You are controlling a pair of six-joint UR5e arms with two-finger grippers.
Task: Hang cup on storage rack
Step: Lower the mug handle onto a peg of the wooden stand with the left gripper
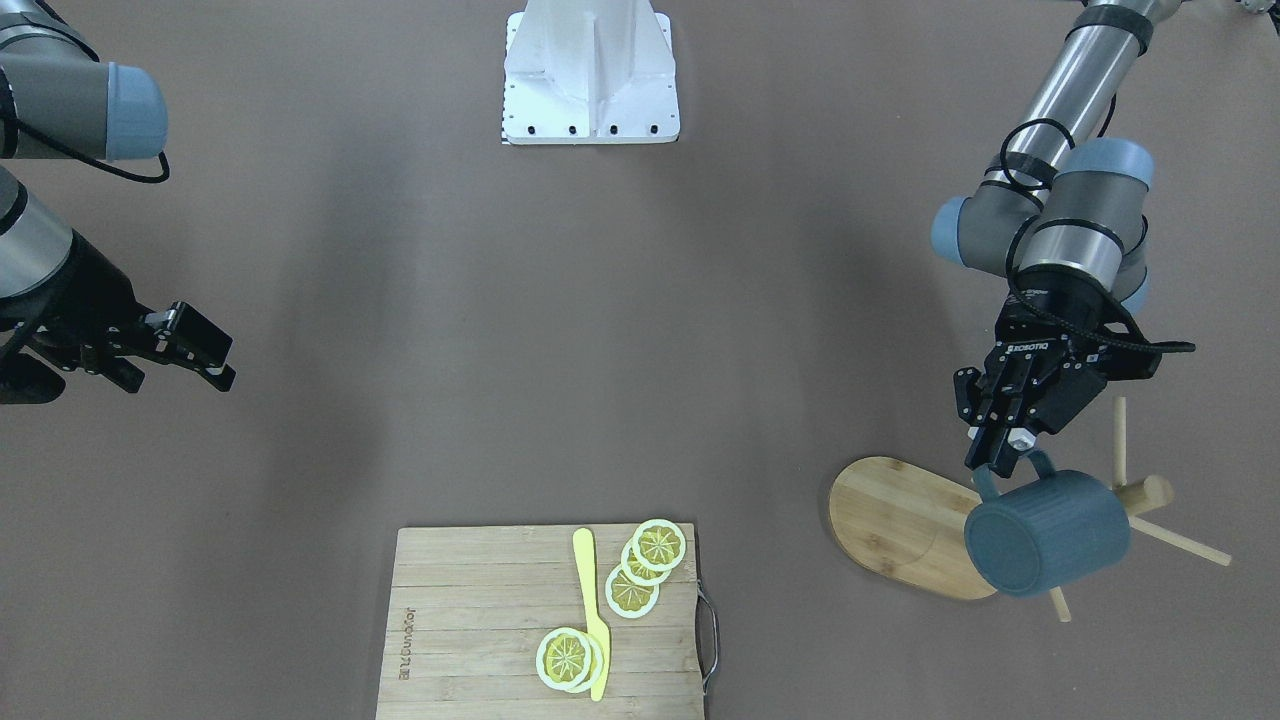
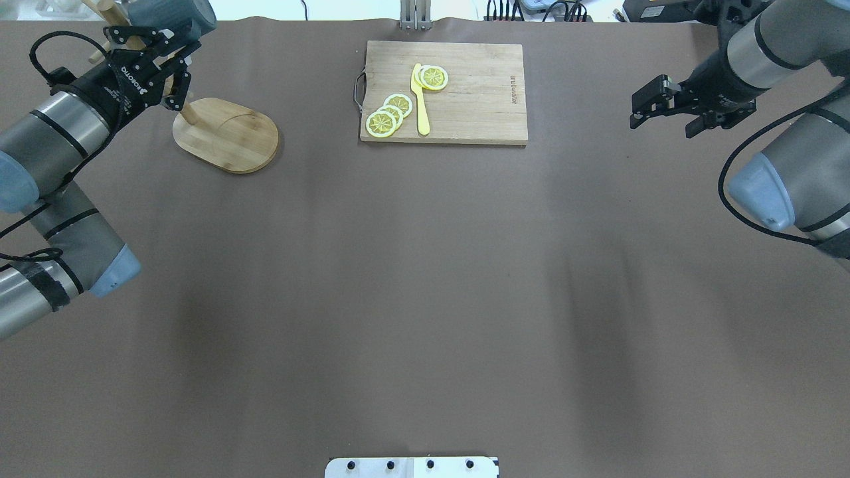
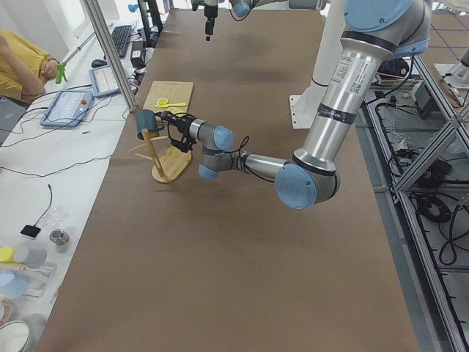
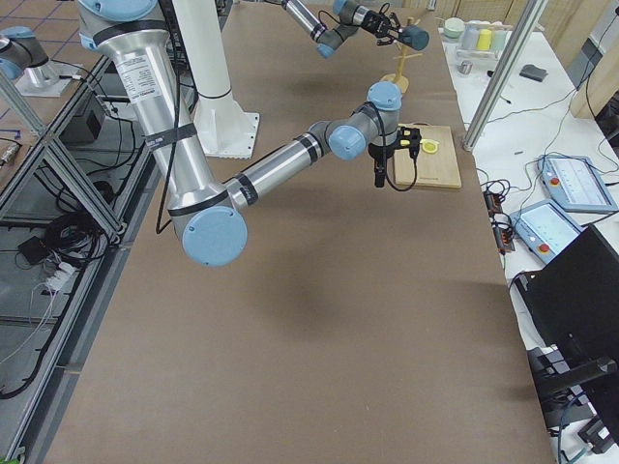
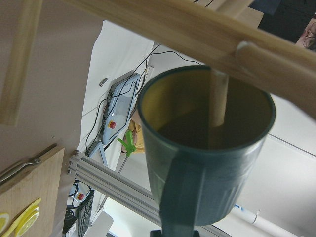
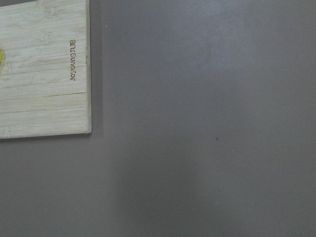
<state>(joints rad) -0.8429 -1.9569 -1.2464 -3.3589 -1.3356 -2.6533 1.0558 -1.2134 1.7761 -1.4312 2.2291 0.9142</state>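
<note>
The dark slate-blue cup [image 1: 1047,533] is in the air on its side, over the bamboo storage rack with its oval base [image 1: 900,525] and post top [image 1: 1145,493]. My left gripper [image 1: 1000,455] is shut on the cup's handle [image 1: 1032,466]. In the left wrist view the cup's yellowish mouth [image 5: 205,106] faces the camera, and a thin peg [image 5: 219,98] crosses into it below a thicker dowel [image 5: 197,34]. In the overhead view the cup [image 2: 174,16] is above the rack base [image 2: 226,136]. My right gripper [image 1: 205,355] is open and empty, far away.
A slatted cutting board [image 1: 470,620] with a metal handle carries lemon slices [image 1: 632,575] and a yellow knife [image 1: 593,610] at the table's far middle. The white robot base [image 1: 590,75] is opposite. The right wrist view shows the board's corner [image 6: 44,74] and brown table.
</note>
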